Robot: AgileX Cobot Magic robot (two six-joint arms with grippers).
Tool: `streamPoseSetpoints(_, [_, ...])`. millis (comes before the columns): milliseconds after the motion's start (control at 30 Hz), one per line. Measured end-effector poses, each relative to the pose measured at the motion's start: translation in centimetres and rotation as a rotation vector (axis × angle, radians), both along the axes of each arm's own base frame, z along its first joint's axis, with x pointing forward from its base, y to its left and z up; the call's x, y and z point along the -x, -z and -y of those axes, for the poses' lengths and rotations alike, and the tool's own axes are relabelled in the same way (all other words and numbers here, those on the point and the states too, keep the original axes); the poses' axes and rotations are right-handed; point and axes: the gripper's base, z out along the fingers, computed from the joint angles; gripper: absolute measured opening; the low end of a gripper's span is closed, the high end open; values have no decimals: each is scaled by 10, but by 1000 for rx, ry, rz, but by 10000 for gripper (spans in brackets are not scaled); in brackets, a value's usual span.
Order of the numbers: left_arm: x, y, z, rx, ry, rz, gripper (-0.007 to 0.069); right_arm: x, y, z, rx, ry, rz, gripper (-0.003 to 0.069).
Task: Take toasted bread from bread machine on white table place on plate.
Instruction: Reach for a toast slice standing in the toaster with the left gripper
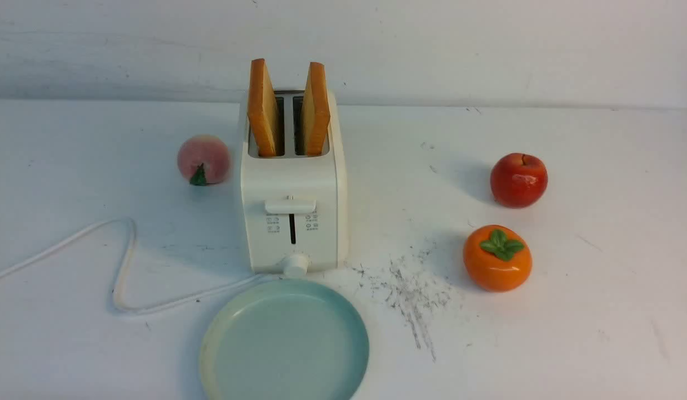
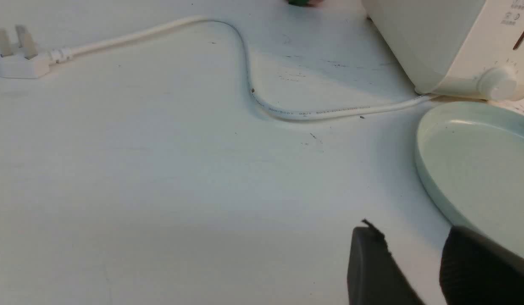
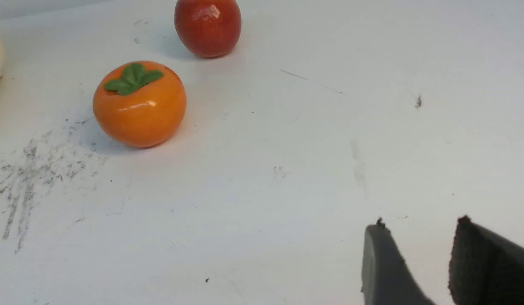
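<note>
bright, soft light; faint shadows fall left of the toaster point(image 1: 290, 222) and apple point(image 1: 518, 180), small glare on the apple; wrist views slightly blurred.

Only the fingertips of the left hand point(image 2: 410, 231) show, in the lower right corner of the left wrist frame. Its two fingers are dark. One point(image 2: 372, 267) is smooth and narrows to a slightly frayed tip, and the other point(image 2: 478, 267) has a rough, textured pad face. They stand parted with a clear gap between them and grip nothing.

The right hand point(image 3: 420, 224) shows the same way, in the lower right corner of the right wrist frame. It has a smooth grey finger point(image 3: 382, 267) and a darker, coarse-padded one point(image 3: 486, 262), spread apart with nothing held. The frame edge cuts off the rest of each hand.
</note>
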Motion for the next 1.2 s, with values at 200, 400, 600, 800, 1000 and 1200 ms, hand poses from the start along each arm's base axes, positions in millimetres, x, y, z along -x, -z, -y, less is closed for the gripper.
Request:
streamPoseSetpoints(200, [0, 0, 0, 0, 0, 0, 238, 0, 0, 0, 0, 0, 0, 240])
streamPoseSetpoints(400, [0, 0, 0, 0, 0, 0, 238, 0, 0, 0, 0, 0, 0, 240])
streamPoseSetpoints(600, [0, 0, 0, 0, 0, 0, 238, 0, 0, 0, 0, 0, 0, 240])
streamPoseSetpoints(800, [0, 0, 0, -2, 0, 3, 238, 0, 0, 0, 0, 0, 0, 240])
streamPoseSetpoints(1000, [-2, -8, 1, 75, -4, 89, 238, 0, 0, 0, -2, 0, 0, 240])
streamPoseSetpoints(1200, [-4, -28, 2, 405, -49, 260, 238, -3, -6, -6, -361, 23, 101, 240])
